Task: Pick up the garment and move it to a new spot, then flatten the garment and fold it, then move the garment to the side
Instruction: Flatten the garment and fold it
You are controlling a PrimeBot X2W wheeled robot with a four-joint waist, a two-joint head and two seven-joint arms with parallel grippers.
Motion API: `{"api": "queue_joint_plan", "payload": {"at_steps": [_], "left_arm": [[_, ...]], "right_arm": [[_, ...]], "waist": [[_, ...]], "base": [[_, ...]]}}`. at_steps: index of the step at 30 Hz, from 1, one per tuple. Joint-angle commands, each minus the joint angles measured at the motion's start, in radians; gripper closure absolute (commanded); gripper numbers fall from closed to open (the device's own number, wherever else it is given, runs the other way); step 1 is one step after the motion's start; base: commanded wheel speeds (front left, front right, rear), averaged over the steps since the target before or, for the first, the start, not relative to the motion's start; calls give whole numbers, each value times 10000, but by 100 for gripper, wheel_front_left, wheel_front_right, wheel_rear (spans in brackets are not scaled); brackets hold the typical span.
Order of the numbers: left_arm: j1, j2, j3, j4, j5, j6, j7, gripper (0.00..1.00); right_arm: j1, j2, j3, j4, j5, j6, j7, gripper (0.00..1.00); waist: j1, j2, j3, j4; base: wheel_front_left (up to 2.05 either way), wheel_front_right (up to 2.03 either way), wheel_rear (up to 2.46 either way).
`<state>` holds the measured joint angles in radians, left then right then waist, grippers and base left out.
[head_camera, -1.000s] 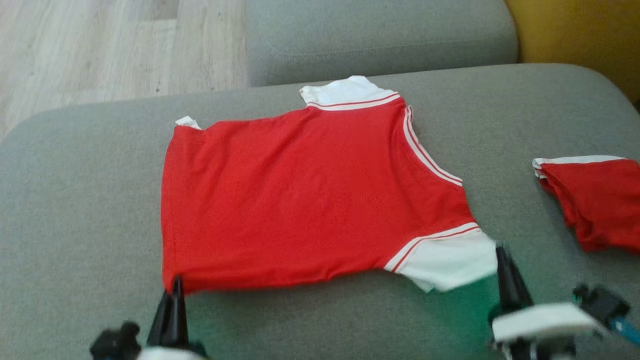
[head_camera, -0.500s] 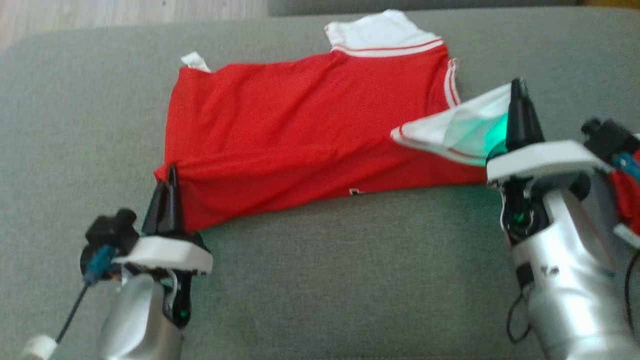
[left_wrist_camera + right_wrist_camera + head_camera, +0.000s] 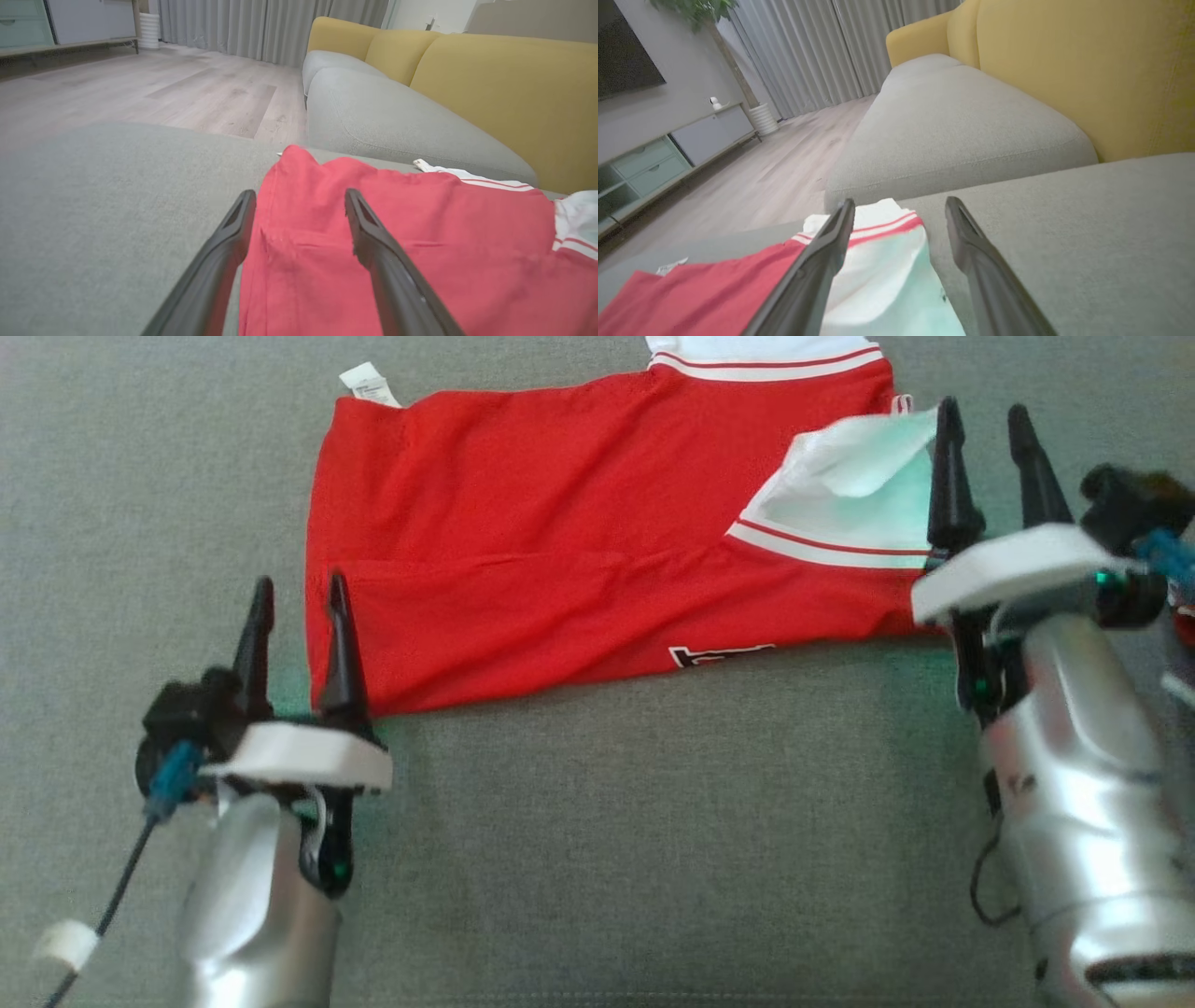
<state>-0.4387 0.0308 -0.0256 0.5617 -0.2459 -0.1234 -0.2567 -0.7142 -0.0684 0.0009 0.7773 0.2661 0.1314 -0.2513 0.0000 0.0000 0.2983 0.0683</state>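
The garment (image 3: 560,523), a bright red shirt, lies on the grey cushion (image 3: 607,859) with its near edge folded over onto itself. A white sleeve (image 3: 840,495) with red stripes is turned onto the red body at the right. A small white care label (image 3: 369,383) sticks out at the far left corner. My left gripper (image 3: 300,583) stands open at the garment's near left corner, one finger over the red cloth (image 3: 420,242), the other over the cushion. My right gripper (image 3: 982,409) is open at the sleeve's right edge (image 3: 887,270), holding nothing.
A second grey seat cushion (image 3: 962,126) lies beyond, with a yellow backrest (image 3: 490,93) behind it. Wood floor (image 3: 140,93) runs off to the left. A scrap of other red cloth (image 3: 1184,621) shows at the right edge.
Both grippers carried the garment's near edge and sleeve away from me, folding them over the body, then opened and let go. The head camera has tilted down.
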Motion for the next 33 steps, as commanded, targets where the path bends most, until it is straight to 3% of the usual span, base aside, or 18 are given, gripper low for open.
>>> {"api": "queue_joint_plan", "payload": {"at_steps": [1, 7, 14, 15, 17, 18, 19, 20, 21, 22, 26, 33], "left_arm": [[265, 195, 290, -306, -184, 10, -51, 0], [800, 195, -227, 94, -531, -38, -51, 0], [551, 195, -821, 1473, -779, -60, -51, 1], [504, 195, -1120, 1852, -864, -64, -51, 43], [341, 195, -1810, 2495, -1292, -67, -51, 85], [264, 195, -2129, 2729, -1499, -68, -51, 100], [203, 195, -2420, 2945, -1745, -69, -51, 100], [203, 195, -2420, 2945, -1745, -69, -51, 100], [131, 195, -2616, 3066, -1930, -69, -51, 100], [78, 201, -2723, 3131, -2054, -70, -51, 100], [193, 434, -2711, 2960, -2306, -71, -51, 100], [1466, 601, -1688, 2233, -2021, -56, -51, 100]], "right_arm": [[435, 143, 126, -309, -183, -7, -102, 0], [1493, 171, -15, -578, -1264, -7, -103, 0], [1427, 178, -228, 557, -1967, -7, -104, 0], [1359, 179, -246, 807, -2093, -7, -104, 0], [1241, 179, -316, 1440, -2152, -7, -23, 0], [1164, 179, -275, 1678, -2190, -7, -24, 0], [1103, 179, -190, 1890, -2171, -7, -27, 16], [1103, 179, -190, 1890, -2171, -7, -27, 16], [1058, 180, -97, 2071, -2055, -7, -33, 87], [1027, 180, -19, 2214, -1978, -7, -43, 100], [1122, 180, 205, 2333, -1420, -7, -91, 100], [2590, 180, 418, 1363, -336, -7, -102, 100]], "waist": [[0, 0, -31, -36], [0, 0, 8, -151], [0, 0, 88, -188], [0, 0, 82, -189], [0, 0, 64, -179], [0, 0, 51, -169], [0, 0, 25, -160], [0, 0, 25, -160], [0, 0, -20, -152], [0, 0, -82, -153], [0, 0, -512, -201], [0, 0, -1861, -359]], "base": [[0, 0, 0], [0, 0, 0], [0, 0, 0], [0, 0, 0], [0, 0, 0], [0, 0, 0], [0, 0, 0], [0, 0, 0], [0, 0, 0], [0, 0, 0], [0, 0, 0], [0, 0, 0]]}}
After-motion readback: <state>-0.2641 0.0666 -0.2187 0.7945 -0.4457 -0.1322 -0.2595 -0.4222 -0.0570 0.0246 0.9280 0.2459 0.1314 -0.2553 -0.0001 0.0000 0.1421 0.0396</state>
